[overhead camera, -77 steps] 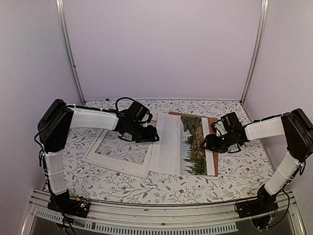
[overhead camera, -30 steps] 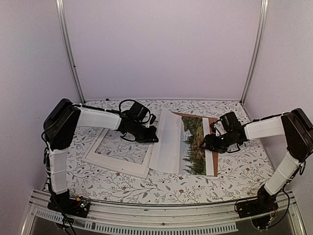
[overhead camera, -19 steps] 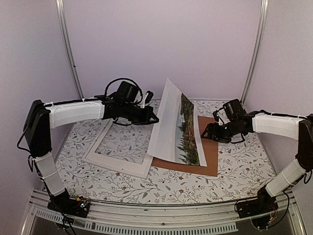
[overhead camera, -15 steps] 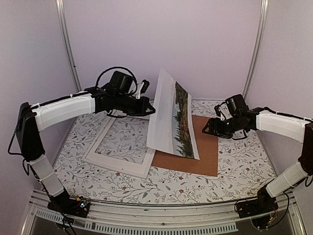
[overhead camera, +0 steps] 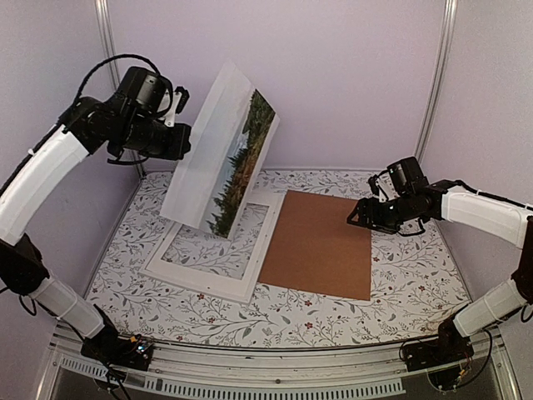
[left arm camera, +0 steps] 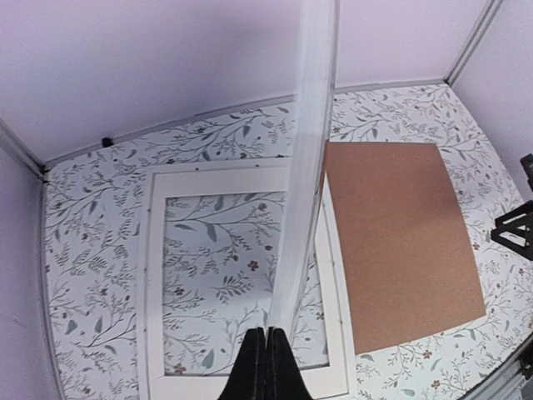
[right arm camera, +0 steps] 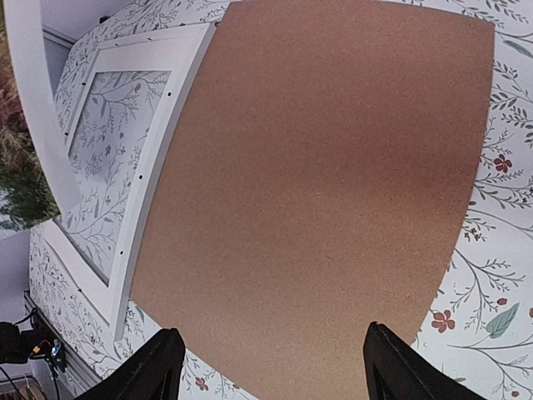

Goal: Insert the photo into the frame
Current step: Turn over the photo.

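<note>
My left gripper (overhead camera: 185, 142) is shut on the left edge of the photo (overhead camera: 223, 150), holding it high in the air and steeply tilted above the frame (overhead camera: 196, 282). The picture side of dark trees faces right. In the left wrist view the photo (left arm camera: 305, 175) runs edge-on away from my shut gripper (left arm camera: 266, 335). Below it, the white frame (left arm camera: 154, 275) lies flat on the floral table. My right gripper (overhead camera: 358, 218) hovers open over the right part of the brown backing panel (overhead camera: 321, 246), with nothing between its fingers (right arm camera: 271, 333).
The brown hardboard panel (right arm camera: 333, 167) lies flat just right of the frame (right arm camera: 158, 58), and their edges touch or slightly overlap. White walls and metal posts (overhead camera: 433, 83) close in the back and sides of the floral table.
The left arm has lifted the photo off the brown panel, swinging it up and to the left over the frame. The right gripper has risen straight up and stays open.
</note>
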Controlling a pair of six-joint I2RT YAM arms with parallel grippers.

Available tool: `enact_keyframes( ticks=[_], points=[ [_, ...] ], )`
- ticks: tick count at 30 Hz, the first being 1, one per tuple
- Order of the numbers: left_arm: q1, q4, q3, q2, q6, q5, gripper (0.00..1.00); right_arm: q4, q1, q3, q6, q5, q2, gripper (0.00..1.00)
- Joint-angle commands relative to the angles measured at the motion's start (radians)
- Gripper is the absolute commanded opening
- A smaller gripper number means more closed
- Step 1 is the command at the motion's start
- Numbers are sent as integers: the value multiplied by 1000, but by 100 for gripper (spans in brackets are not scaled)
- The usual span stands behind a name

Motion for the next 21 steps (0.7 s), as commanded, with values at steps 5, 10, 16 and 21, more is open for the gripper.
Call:
enact_keyframes(
  ticks=[5,10,16,21],
  points=[
    [5,-373,230,11,-30,-321,0,23,5,-7,14,-33,16,77],
    [-62,-294,161,63,-38,-256,0,44,5,-5,23,-82,24,77],
    [-165,-102,52,179,-45,-95,0,66,5,-9,48,-124,27,78],
    [-245,57,-7,324,-103,43,0,74,5,-11,68,-136,28,78]
  ],
)
